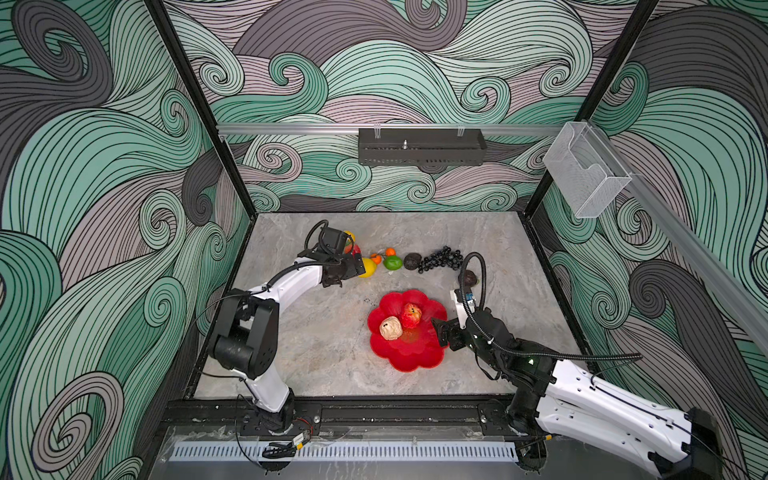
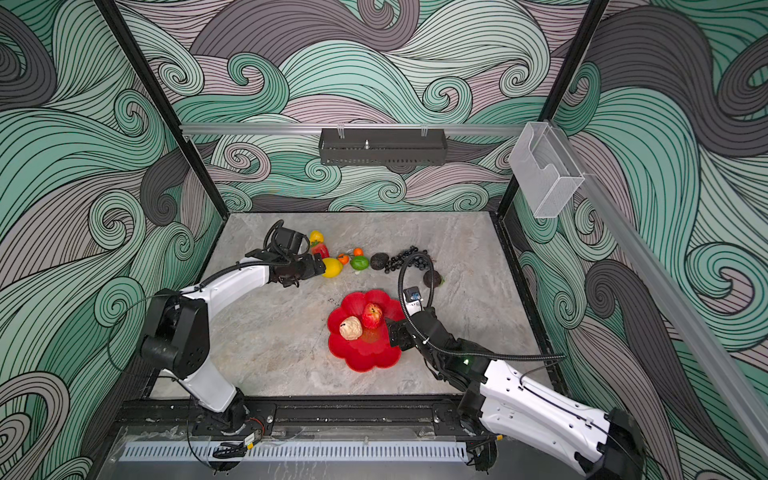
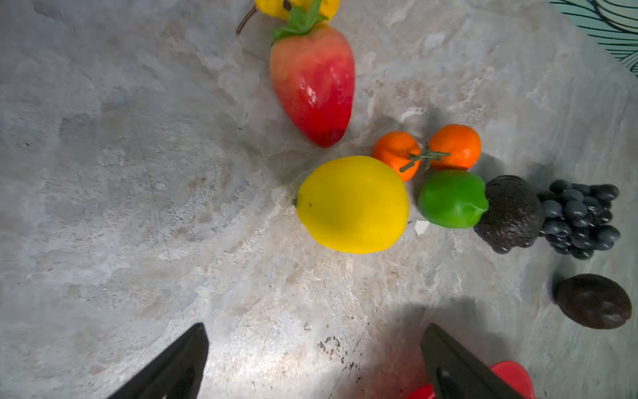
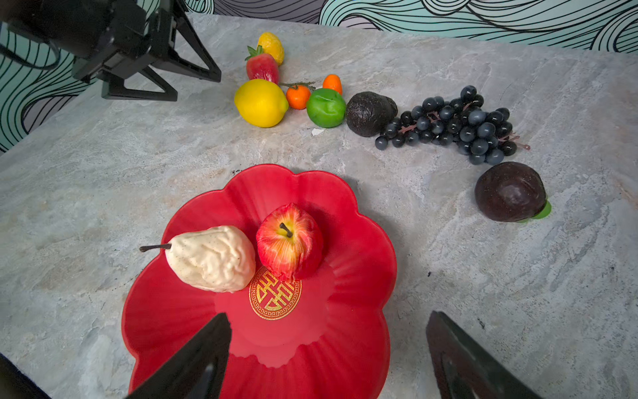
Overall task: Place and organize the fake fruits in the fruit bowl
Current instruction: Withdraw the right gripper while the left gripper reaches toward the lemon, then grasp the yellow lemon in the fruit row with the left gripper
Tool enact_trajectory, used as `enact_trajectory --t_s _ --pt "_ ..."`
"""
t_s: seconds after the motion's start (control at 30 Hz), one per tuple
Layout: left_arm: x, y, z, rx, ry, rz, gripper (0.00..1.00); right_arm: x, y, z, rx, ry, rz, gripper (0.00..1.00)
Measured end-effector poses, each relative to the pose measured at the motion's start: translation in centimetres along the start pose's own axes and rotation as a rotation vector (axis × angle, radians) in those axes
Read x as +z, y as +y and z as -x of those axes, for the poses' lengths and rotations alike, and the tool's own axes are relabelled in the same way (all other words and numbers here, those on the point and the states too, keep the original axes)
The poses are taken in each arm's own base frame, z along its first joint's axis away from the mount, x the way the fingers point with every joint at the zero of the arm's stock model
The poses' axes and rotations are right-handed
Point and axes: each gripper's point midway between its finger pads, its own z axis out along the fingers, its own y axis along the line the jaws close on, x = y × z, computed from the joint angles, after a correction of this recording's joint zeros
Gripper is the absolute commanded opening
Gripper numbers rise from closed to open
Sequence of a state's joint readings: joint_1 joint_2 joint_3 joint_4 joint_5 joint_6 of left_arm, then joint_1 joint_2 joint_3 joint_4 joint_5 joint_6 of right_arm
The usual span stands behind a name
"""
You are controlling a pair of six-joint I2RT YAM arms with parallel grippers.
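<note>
Yellow lemon (image 3: 352,203) beside orange (image 3: 395,153) and lime (image 3: 452,198)

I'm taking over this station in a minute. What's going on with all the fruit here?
Two robot arms are filling the red bowl with fake fruit. A pale pear and a red apple already lie in it. The left end effector, open and empty, hangs by the lemon in the row of fruits on the table. The right end effector, open and empty, is over the bowl's edge.
</note>
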State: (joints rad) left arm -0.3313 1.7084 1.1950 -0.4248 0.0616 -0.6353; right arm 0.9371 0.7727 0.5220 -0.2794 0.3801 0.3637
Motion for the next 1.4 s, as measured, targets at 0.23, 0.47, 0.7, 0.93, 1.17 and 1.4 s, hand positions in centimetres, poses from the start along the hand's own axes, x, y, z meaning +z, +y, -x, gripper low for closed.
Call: enact_trajectory --t_s 0.23,0.47,0.7,0.93,1.17,1.4 --pt "2.2 -0.2 -1.0 -0.073 0.084 -0.022 0.98 0.0 -0.2 -0.7 0.011 -0.002 0.006 0.9" --pt "4.1 -0.9 -0.6 -0.11 0.111 -0.033 0.95 -0.4 -0.3 -0.5 0.019 -0.021 0.013 0.89" --pt "5.5 -1.4 0.3 -0.126 0.107 -0.037 0.93 -1.2 -0.6 0.0 0.038 -0.065 0.022 0.89" --pt "7.0 -2.0 0.9 -0.128 0.111 -0.048 0.93 -1.3 -0.6 0.1 0.04 -0.069 0.025 0.9" --pt "8.1 -2.8 1.5 -0.121 0.118 -0.067 0.9 -1.2 -0.7 -0.3 0.037 -0.062 0.022 0.9" --pt "8.6 -3.0 1.4 -0.109 0.132 -0.079 0.77 -1.1 -0.7 -0.4 0.034 -0.057 0.02 0.9"
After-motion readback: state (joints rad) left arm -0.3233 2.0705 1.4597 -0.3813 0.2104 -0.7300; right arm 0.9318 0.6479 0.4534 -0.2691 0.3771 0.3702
